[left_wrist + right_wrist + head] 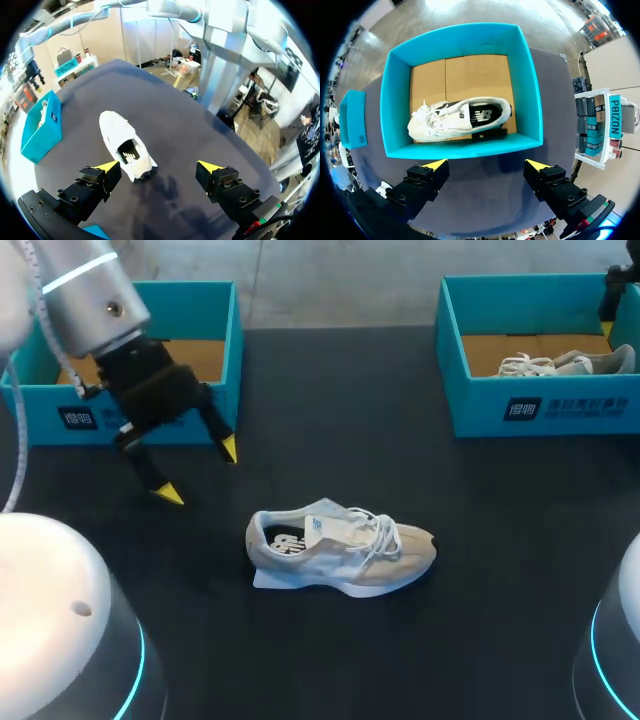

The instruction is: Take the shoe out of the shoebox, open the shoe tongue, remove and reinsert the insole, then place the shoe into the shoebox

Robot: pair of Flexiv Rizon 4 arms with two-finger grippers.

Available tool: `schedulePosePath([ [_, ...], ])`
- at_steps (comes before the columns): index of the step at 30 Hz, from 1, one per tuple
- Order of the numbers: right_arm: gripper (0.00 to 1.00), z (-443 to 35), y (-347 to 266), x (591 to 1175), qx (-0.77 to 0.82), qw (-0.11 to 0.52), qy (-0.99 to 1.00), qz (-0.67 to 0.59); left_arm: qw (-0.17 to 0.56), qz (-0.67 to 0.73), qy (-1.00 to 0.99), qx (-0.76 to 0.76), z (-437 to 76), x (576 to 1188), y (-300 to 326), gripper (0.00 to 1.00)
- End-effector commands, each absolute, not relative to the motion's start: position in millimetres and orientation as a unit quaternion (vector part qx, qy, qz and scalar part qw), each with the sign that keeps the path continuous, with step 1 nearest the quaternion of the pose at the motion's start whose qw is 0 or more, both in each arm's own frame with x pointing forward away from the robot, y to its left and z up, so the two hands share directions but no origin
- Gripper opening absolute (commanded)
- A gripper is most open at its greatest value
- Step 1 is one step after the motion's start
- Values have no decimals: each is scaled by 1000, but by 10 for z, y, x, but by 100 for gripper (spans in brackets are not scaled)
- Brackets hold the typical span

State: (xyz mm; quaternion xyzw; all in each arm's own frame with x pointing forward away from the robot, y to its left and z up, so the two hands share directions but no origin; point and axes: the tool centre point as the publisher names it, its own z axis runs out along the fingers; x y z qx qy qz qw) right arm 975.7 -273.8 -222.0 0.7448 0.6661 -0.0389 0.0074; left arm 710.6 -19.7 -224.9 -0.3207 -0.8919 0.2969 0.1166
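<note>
A pale grey and white shoe (340, 545) lies on its sole in the middle of the black table, toe to the right, laces tied. My left gripper (198, 472) hangs open above the table, left of the shoe's heel. Seen from the left wrist, the shoe (125, 145) lies just ahead of the left gripper (159, 167), nearer one finger, with its insole visible through the opening. A second shoe (460, 117) lies in the right blue shoebox (465, 147). My right gripper (486, 165) hovers open above that box's near wall.
The left blue shoebox (40, 415) stands at the back left behind my left arm, its cardboard floor showing. The right shoebox (540, 405) stands at the back right with the second shoe (565, 364) inside. Black table lies between the boxes.
</note>
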Motion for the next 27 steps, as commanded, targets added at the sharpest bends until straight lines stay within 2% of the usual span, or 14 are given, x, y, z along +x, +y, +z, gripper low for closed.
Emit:
schedulePosePath([
  [1,100,-2217,-2734,9745,745,8,666,-38,114,314,-888,-317,-2289,7124,-152,100],
  [27,100,-2217,-2734,9745,745,8,666,-38,98,336,-892,-286,-2320,7192,-108,100],
])
